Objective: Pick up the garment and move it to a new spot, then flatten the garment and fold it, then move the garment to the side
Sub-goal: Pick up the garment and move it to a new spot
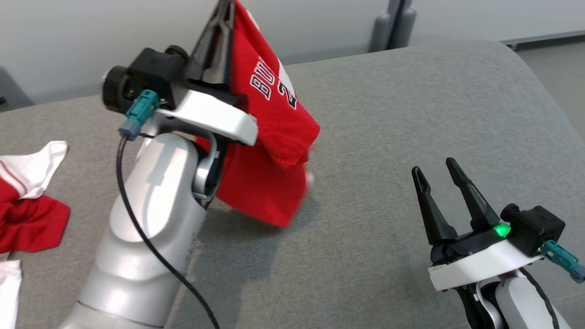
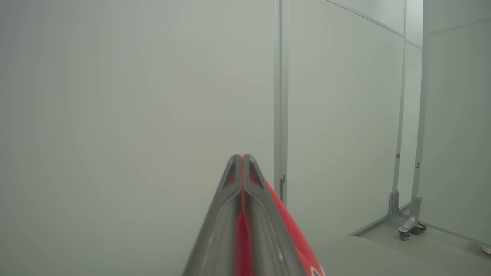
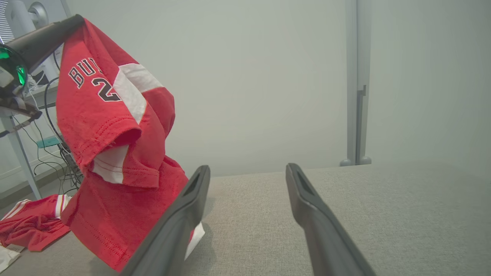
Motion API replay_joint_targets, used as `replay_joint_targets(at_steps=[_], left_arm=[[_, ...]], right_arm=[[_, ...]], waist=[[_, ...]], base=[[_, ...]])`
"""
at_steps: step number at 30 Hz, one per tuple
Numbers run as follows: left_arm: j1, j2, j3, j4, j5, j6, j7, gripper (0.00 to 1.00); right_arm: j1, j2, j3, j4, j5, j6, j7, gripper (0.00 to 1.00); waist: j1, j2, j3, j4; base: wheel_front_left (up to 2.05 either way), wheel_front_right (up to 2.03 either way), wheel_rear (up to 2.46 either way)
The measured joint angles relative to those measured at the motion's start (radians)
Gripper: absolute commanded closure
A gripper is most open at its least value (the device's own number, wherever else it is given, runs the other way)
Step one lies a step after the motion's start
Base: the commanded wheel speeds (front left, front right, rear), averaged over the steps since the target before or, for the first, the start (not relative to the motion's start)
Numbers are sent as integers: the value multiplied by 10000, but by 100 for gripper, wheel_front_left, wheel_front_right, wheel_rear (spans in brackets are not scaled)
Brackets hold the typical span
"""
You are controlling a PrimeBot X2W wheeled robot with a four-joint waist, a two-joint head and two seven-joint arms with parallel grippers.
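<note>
Grey fabric pad [image 1: 411,137] takes most of the head view. Its far edge runs along a pale wall [image 1: 297,27] and its far right corner is rounded, dropping to floor [image 1: 553,50]. The widest bare stretch is the middle and right of the pad, from the shirt across to the right gripper and back to that corner.

Red shirt [image 1: 269,137] hangs bunched over the pad's centre-left, pinched at its top and well above the surface. It has white panels and dark lettering, with one sleeve hem folded outward. The bottom hem is blurred, with a shadow right under it. Cannot tell if it touches the pad.

Left arm [image 1: 151,219] rises from the lower left, just in front of the shirt, with a black cable [image 1: 137,228] looping down it.

Pile [image 1: 27,205] of red and white clothes lies at the pad's left side, cut by the view edge, apart from the shirt with the arm between.

Right gripper [image 1: 433,165] sits low at the lower right, fingers spread apart, nothing between them, well apart from the shirt. Bare pad lies ahead of it in the right wrist view.

Left gripper [image 2: 243,159] points up, fingers pressed together on the shirt's red cloth, tips at the head view's top edge.
</note>
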Motion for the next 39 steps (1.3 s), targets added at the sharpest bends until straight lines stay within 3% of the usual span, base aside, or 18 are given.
replay_joint_targets(at_steps=[4,9,15,32,35,39], left_arm=[[-107,-13,-945,-15,-725,320,-31,100],[-109,-23,-1626,232,-872,665,-96,100],[83,27,-1699,895,-920,800,-104,100],[3032,560,-1626,2249,-1459,940,-127,100],[3069,525,-1532,2238,-1469,945,-128,0],[3263,518,-1319,1858,-1455,957,-128,0]], right_arm=[[-2,29,-6,6,0,0,0,0],[-5,75,-52,0,0,0,0,0],[-4,144,-196,-10,0,0,0,0],[47,61,-142,13,2,0,0,0],[65,31,-125,27,2,0,0,0],[202,-4,-84,40,4,0,0,0]], waist=[[0,0,85,-408],[0,0,280,-661],[0,0,430,-638],[0,0,314,193],[0,0,250,300],[0,0,184,460]], base=[[0,0,0],[0,0,0],[0,0,0],[0,0,0],[0,0,0],[0,0,0]])
